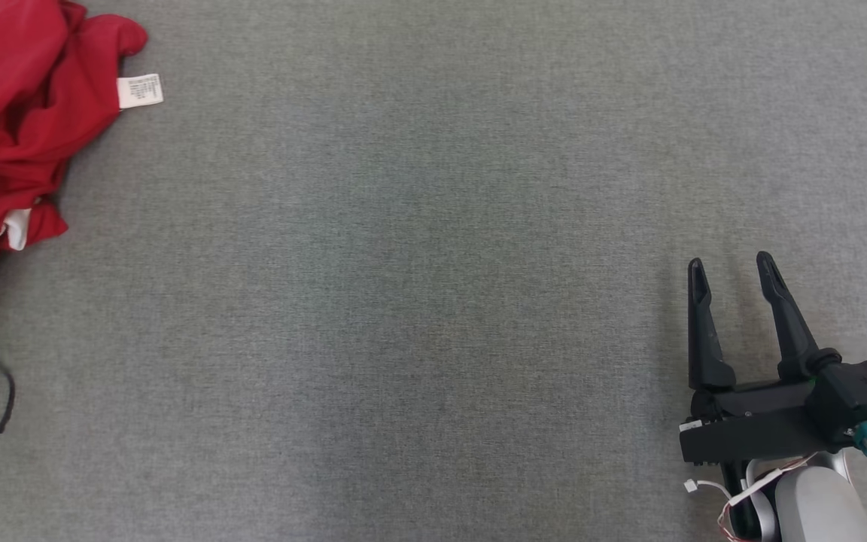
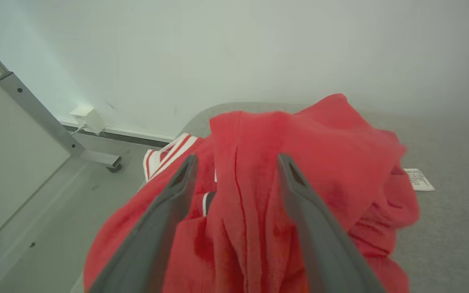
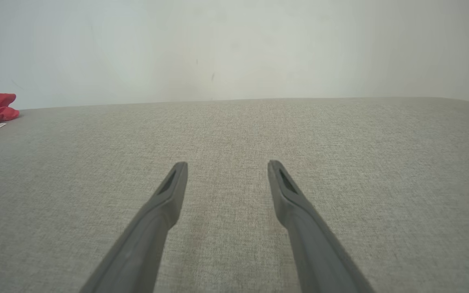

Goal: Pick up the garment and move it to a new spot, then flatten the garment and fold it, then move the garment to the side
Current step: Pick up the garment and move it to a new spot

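Right gripper (image 1: 730, 260), 2 fingers (image 1: 787, 324) spread wide, left gripper (image 2: 237, 156) likewise spread

Head camera looks straight down on the bench (image 1: 433, 301). Left wrist camera is close over the garment (image 2: 332, 134); right wrist camera, low, sees it far left of its hand (image 3: 227, 164).

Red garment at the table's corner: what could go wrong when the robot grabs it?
The garment is bunched in folds, so the open left gripper might pinch several layers and lift a tangle. It lies at a corner of the table, so a weak grip could let it slip off. The right gripper sits far off, unable to help.
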`<state>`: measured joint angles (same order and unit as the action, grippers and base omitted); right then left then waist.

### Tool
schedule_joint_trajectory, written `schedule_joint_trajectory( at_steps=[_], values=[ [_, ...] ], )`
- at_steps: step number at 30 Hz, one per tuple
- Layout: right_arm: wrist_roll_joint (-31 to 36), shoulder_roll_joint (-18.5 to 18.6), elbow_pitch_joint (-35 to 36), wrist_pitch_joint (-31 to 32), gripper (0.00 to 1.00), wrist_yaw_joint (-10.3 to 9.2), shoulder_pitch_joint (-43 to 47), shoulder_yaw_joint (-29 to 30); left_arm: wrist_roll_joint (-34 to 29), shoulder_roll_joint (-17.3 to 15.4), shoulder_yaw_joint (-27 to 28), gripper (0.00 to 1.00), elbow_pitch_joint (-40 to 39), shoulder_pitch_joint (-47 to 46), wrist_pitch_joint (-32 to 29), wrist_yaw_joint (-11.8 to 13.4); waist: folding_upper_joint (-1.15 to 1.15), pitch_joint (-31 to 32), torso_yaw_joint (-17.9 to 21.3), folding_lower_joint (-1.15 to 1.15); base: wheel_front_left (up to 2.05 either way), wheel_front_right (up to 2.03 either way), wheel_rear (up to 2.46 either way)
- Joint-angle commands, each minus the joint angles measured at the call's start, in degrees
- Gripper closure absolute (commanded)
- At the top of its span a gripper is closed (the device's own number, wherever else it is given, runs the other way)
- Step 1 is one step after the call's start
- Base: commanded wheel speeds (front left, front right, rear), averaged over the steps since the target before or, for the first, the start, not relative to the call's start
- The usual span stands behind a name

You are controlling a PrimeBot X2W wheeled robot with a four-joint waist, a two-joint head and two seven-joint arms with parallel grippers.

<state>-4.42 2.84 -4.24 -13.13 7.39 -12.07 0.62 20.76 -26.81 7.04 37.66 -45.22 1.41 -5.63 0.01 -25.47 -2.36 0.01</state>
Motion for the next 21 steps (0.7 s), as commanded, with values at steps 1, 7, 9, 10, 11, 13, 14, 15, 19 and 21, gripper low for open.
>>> schedule_joint_trajectory(
  at_steps=[1,7,9,10,11,13,14,15,19,21],
  values=[
    [0.3,0.1,0.3,-0.1,0.0,0.19,-0.6,0.1,0.2,-0.8,-0.3,0.0,1.9,0.2,-0.9,-0.3,-0.01,-0.2,0.5,-0.01,0.0,0.0,0.0],
    [0.4,0.1,0.5,0.2,0.0,0.19,-0.6,0.2,1.3,-0.9,-1.1,0.0,8.0,-1.4,-4.3,-0.7,-0.01,-0.3,1.0,-0.01,0.0,0.0,0.0],
    [0.6,0.1,0.6,0.3,0.0,0.19,-0.6,0.2,1.4,-0.7,-2.0,1.0,10.6,-1.9,-5.3,-0.8,-0.01,-0.2,1.0,-0.01,0.0,0.0,0.0],
    [0.6,0.1,0.6,0.3,0.0,0.19,-0.6,0.2,1.4,-0.7,-2.0,1.0,10.6,-1.9,-5.3,-0.8,-0.01,-0.2,1.0,-0.01,0.0,0.0,0.0],
    [0.6,0.1,0.8,0.4,0.0,0.19,-0.5,0.2,1.7,-0.6,-2.3,1.0,12.0,-2.7,-5.4,-0.9,-0.01,-0.1,1.0,-0.01,0.0,0.0,0.0],
    [0.6,0.1,0.8,0.4,0.0,0.19,-0.3,0.2,1.4,-1.0,-2.5,1.0,12.4,-3.6,-3.8,-0.9,-0.01,0.2,0.9,-0.01,0.0,0.0,0.0],
    [0.6,0.1,0.7,0.4,0.0,0.19,-0.1,0.3,1.3,-1.1,-2.6,1.0,12.7,-3.9,-3.1,-0.8,-0.01,0.5,0.7,-0.01,0.0,0.0,0.0],
    [0.6,0.1,0.7,0.4,0.0,0.19,0.0,0.3,1.1,-1.3,-2.7,1.0,12.8,-4.3,-2.2,-0.8,-0.01,0.7,0.6,-0.01,0.0,0.0,0.0],
    [0.3,0.1,0.3,0.3,0.0,0.19,0.4,0.2,0.7,-1.8,-2.7,1.0,12.2,-6.0,1.7,-0.6,-0.01,2.2,0.0,-0.01,0.0,0.0,0.0],
    [0.0,0.1,0.0,0.1,0.0,0.19,0.6,-0.1,0.7,-1.8,-2.8,1.0,11.5,-6.9,3.6,-0.6,-0.01,3.2,-0.2,-0.01,0.0,0.0,0.0]
  ],
)
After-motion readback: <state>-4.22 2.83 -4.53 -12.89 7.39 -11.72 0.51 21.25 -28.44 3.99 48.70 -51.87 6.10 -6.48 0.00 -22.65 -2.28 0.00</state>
